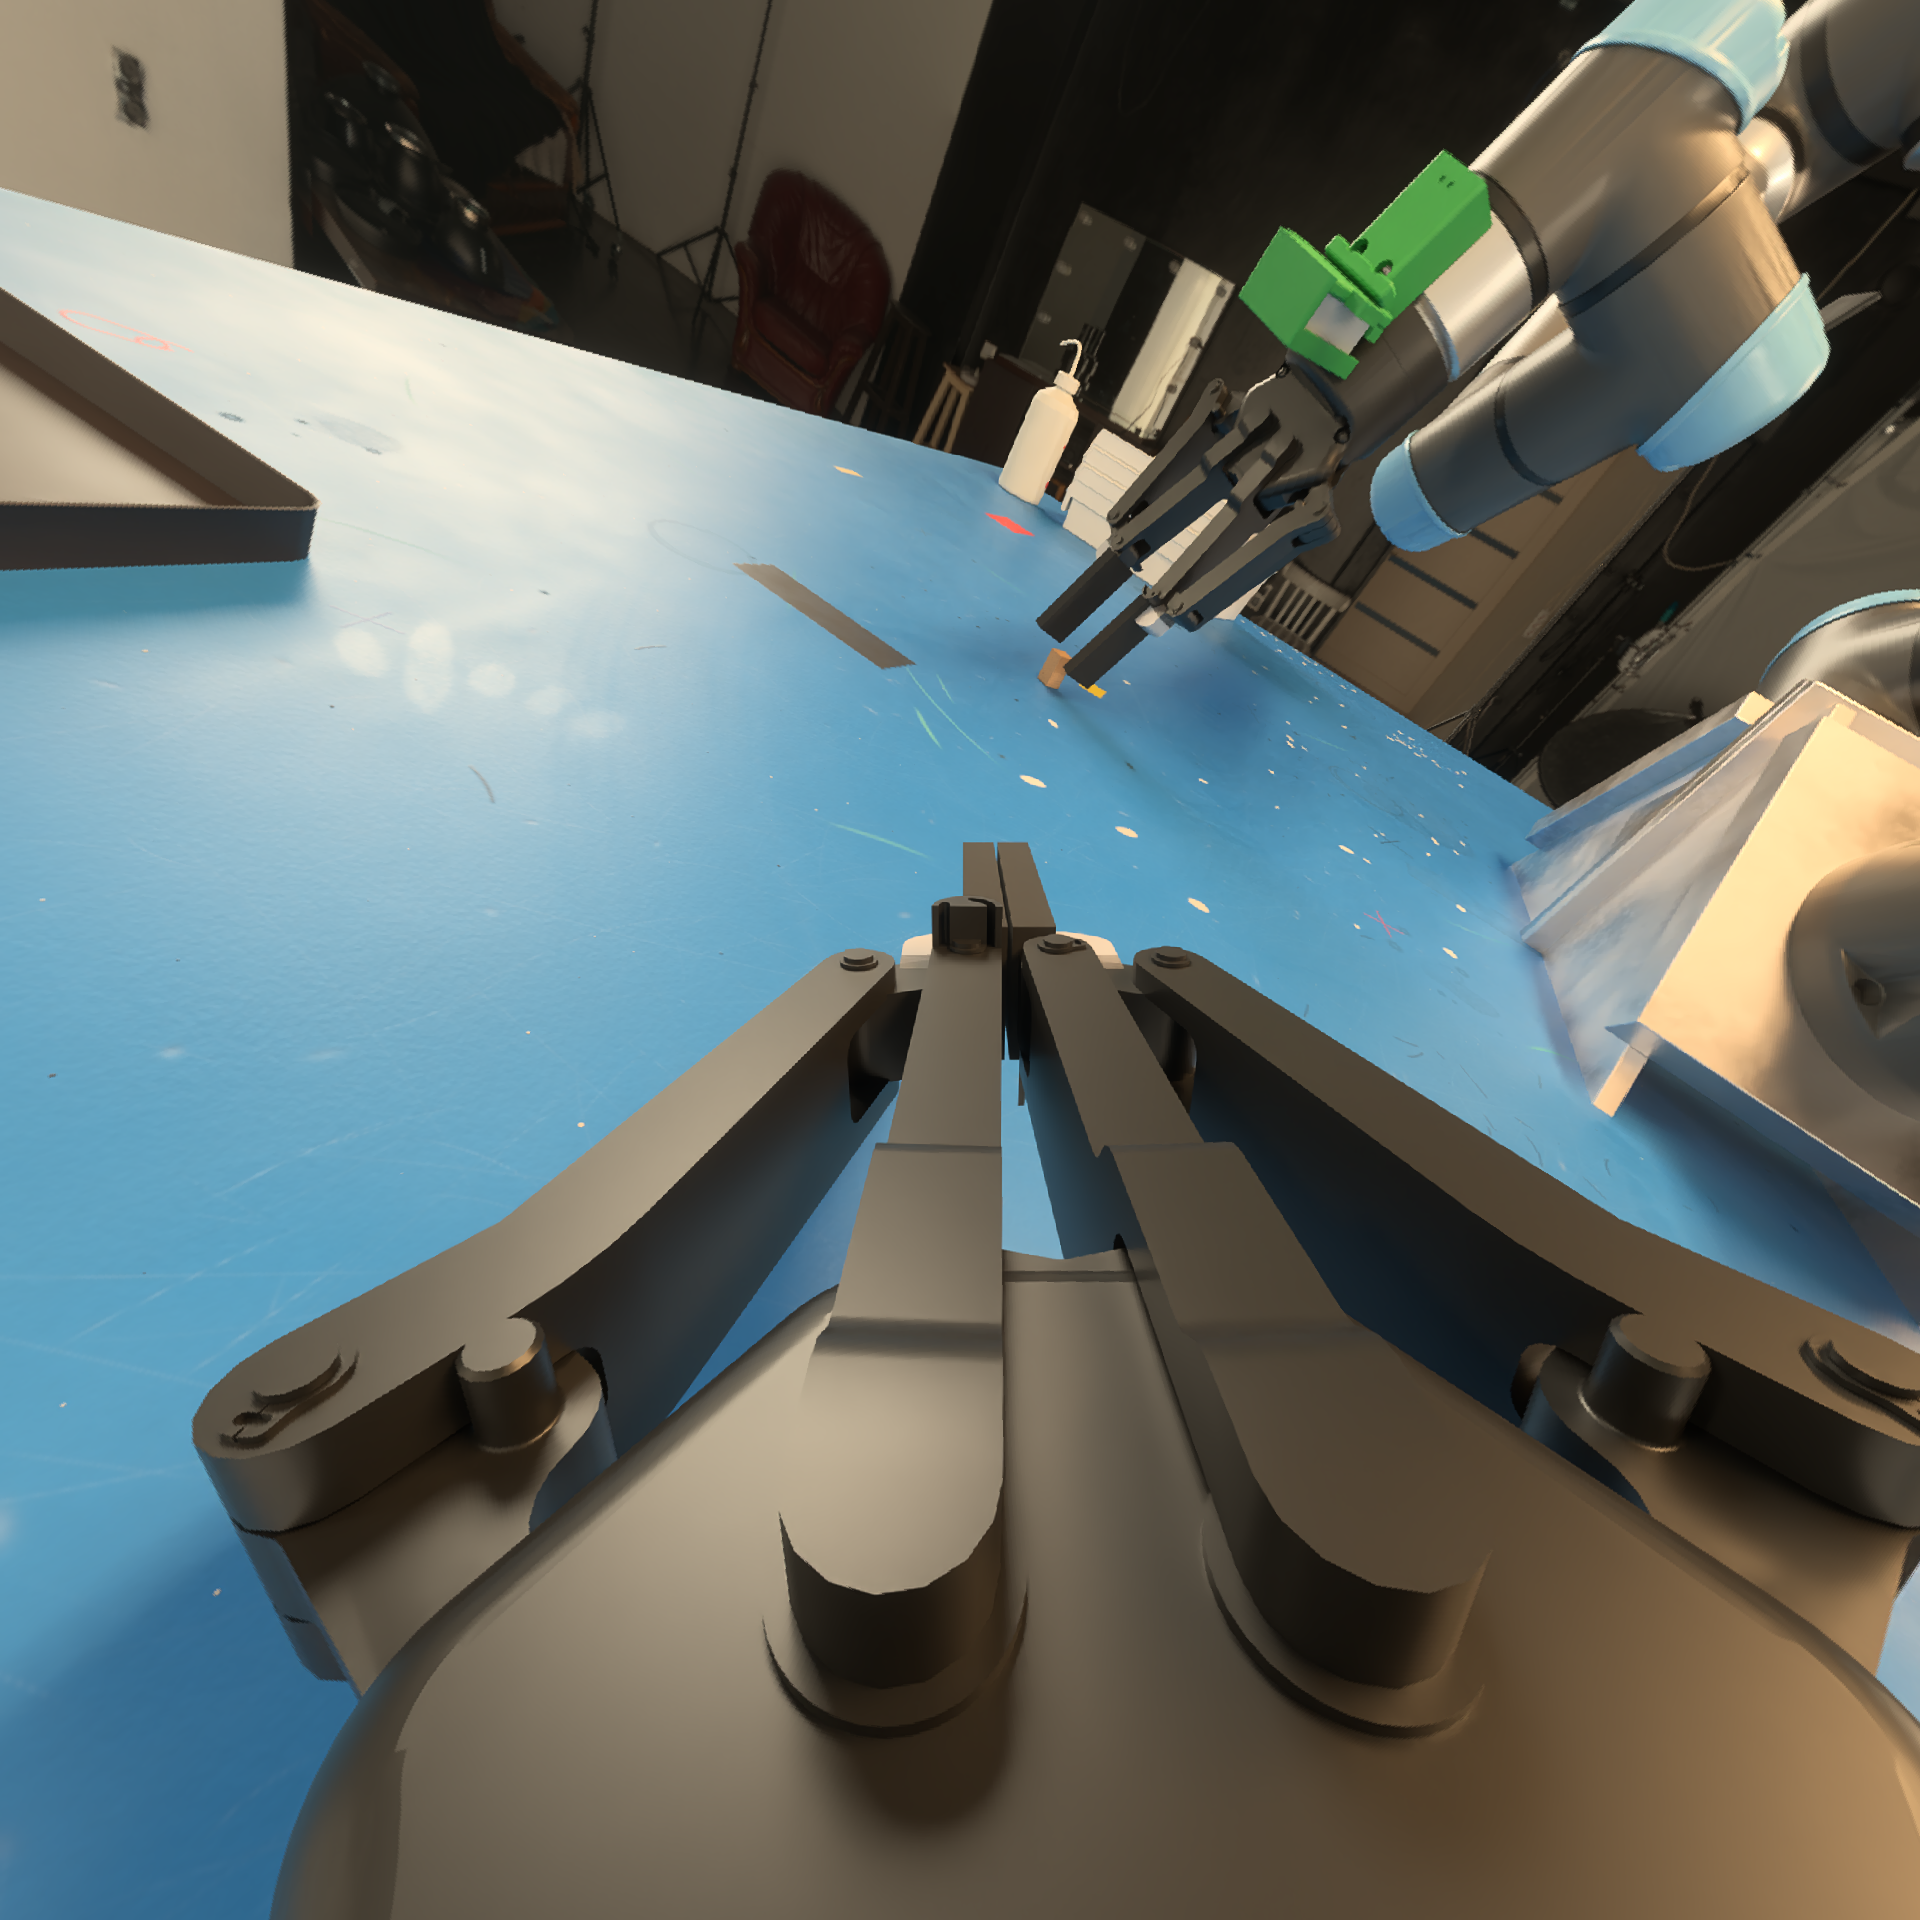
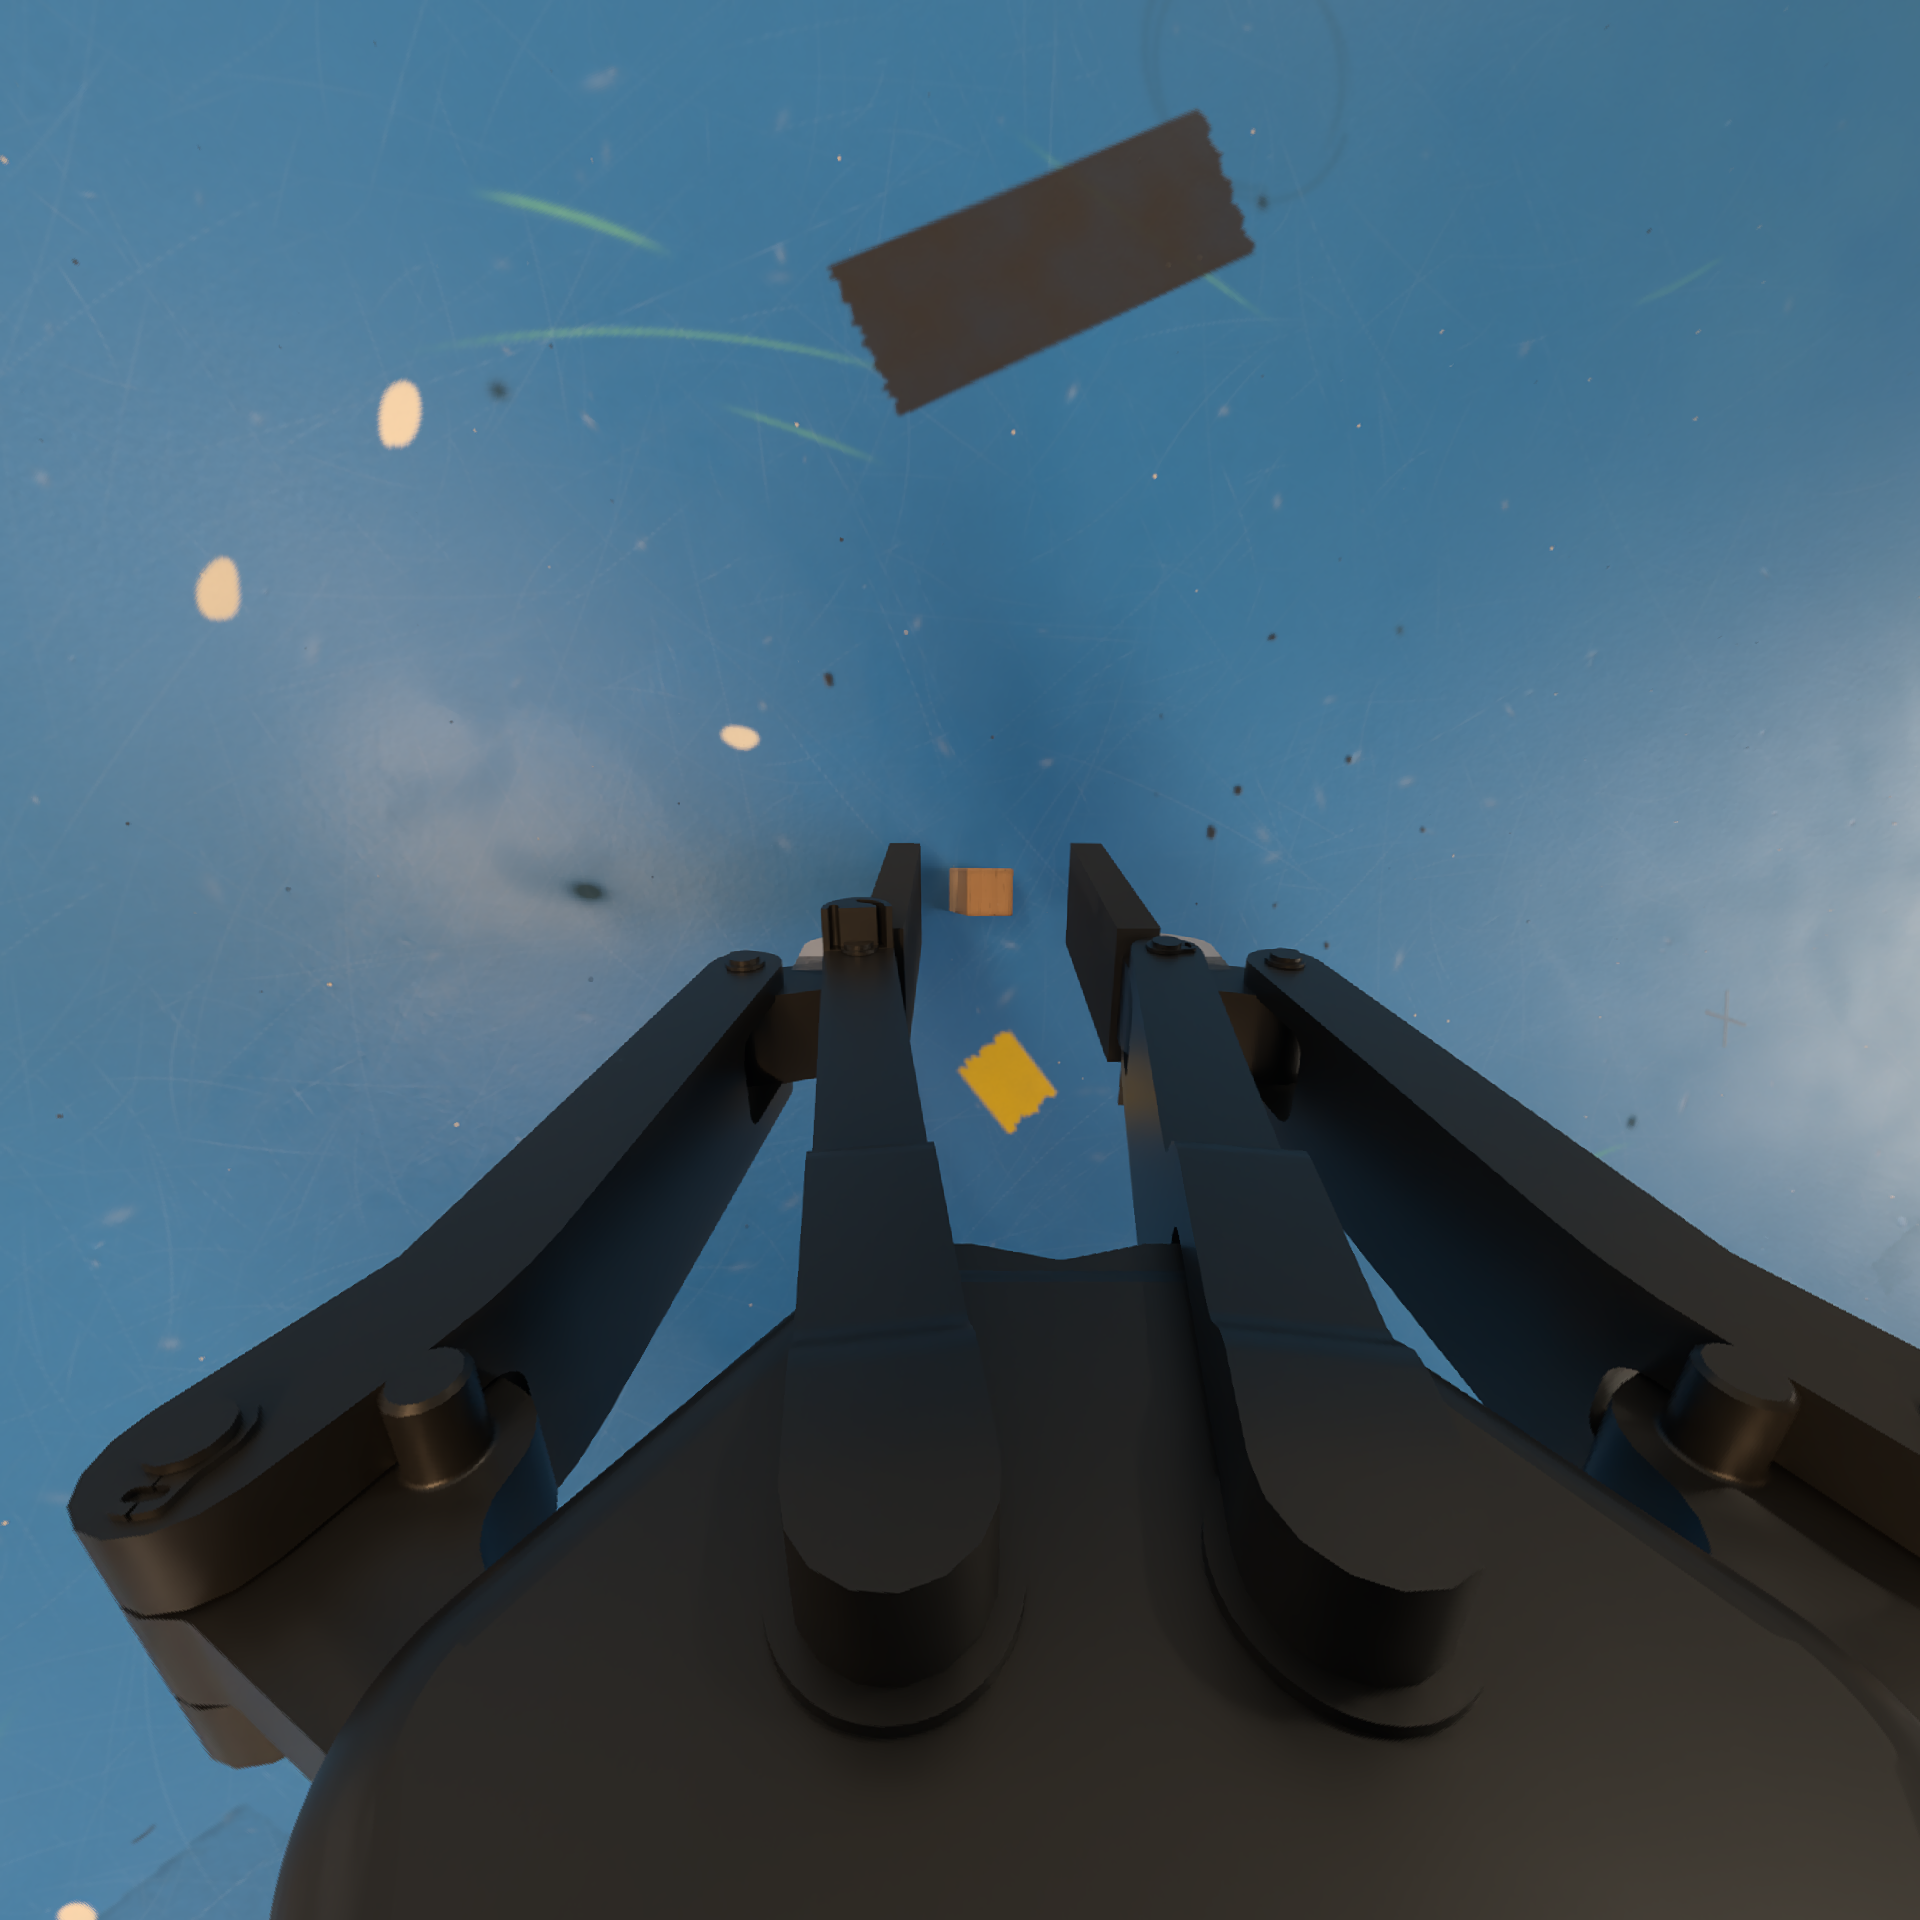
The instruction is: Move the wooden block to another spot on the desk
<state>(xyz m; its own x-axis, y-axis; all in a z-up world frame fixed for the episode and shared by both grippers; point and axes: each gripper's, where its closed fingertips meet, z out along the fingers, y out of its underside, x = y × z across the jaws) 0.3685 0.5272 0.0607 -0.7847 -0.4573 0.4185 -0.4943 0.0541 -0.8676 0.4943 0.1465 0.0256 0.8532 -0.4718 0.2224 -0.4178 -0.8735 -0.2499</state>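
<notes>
The wooden block (image 2: 980, 891) is a tiny light-brown cube. It sits flat on the blue desk (image 2: 416, 935), beside a yellow patch (image 2: 1006, 1081).

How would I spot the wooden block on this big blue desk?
Find the blue desk, then the dark strip of tape stuck on it. Nearer the open right gripper, the wooden block sits between the fingertips. Unlike the flat yellow tape patch beside it, it is a raised tan cube.

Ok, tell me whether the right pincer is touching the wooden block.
Apart. The right wrist view shows the wooden block between the open right pincer fingers, with blue desk visible on both sides.
</notes>
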